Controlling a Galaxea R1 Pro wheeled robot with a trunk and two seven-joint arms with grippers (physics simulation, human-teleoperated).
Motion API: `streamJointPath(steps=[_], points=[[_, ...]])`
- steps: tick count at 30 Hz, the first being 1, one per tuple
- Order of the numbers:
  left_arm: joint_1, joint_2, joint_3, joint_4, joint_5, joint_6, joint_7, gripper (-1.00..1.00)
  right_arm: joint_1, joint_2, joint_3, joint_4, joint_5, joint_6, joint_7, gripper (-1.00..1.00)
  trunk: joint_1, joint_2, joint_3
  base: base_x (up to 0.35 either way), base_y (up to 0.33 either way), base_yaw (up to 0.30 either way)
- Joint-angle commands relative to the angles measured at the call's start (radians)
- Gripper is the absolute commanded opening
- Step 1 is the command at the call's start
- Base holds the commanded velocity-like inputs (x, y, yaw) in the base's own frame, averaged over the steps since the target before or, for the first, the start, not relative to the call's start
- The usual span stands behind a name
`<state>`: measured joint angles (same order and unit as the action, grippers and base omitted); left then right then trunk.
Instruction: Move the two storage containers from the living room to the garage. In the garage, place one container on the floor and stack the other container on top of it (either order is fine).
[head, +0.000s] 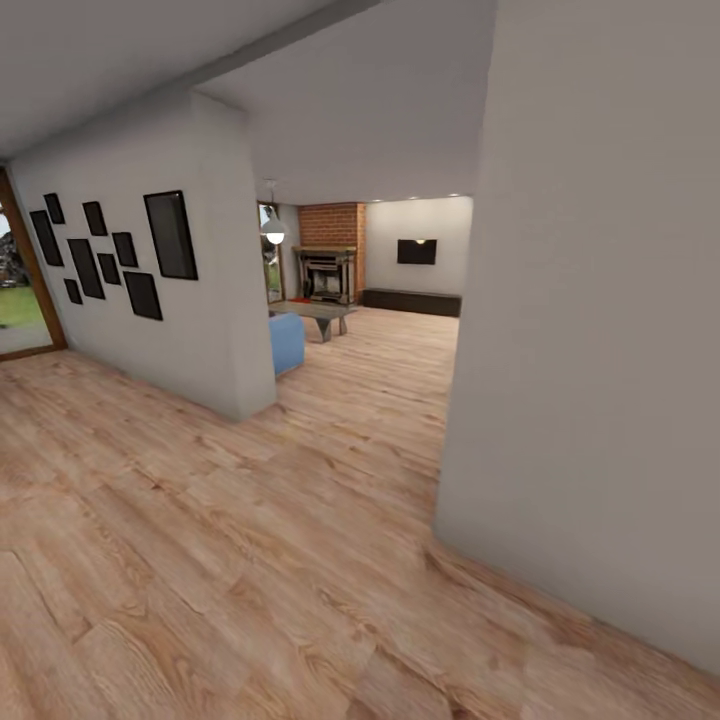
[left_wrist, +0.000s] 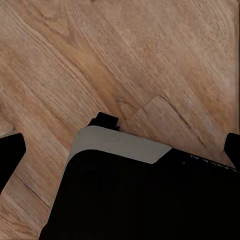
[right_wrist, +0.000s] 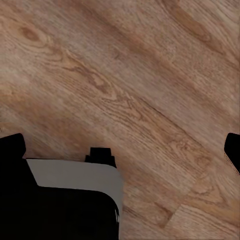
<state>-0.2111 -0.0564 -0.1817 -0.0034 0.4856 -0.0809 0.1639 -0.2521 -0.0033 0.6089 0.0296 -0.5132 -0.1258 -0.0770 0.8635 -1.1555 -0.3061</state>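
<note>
Beyond the picture wall (head: 150, 290), the living room (head: 370, 300) with brick fireplace (head: 328, 262); left pincer (left_wrist: 120, 147) and right pincer (right_wrist: 122, 150) spread open over wood planks (head: 250, 560)

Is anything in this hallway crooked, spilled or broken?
Nothing stands out. The black picture frames hang in a loose cluster on the wall, seemingly on purpose. The wood-plank floor shows no spill, and the brick fireplace and blue sofa beyond look undisturbed.
</note>
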Motion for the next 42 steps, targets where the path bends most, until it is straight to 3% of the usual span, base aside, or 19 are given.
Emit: streamJointPath(steps=[1, 33, 42], points=[[-0.001, 0.000, -0.009, 0.000, 0.008, -0.003, 0.003, 1.00, -0.001, 0.000, 0.008, 0.003, -0.008, -0.005, 0.000, 1.00, 0.001, -0.001, -0.001, 0.321, 0.000, 0.008], [-0.001, -0.002, -0.009, 0.000, 0.004, 0.000, 0.003, 1.00, -0.001, 0.005, 0.008, 0.003, -0.009, -0.005, 0.002, 1.00, 0.001, -0.001, 0.005, 0.321, 0.000, 0.046], [-0.001, -0.002, -0.009, 0.000, 0.004, -0.001, 0.003, 1.00, -0.001, 0.001, 0.008, 0.003, -0.008, -0.004, -0.001, 1.00, 0.001, -0.001, 0.005, 0.321, 0.000, 0.197]])
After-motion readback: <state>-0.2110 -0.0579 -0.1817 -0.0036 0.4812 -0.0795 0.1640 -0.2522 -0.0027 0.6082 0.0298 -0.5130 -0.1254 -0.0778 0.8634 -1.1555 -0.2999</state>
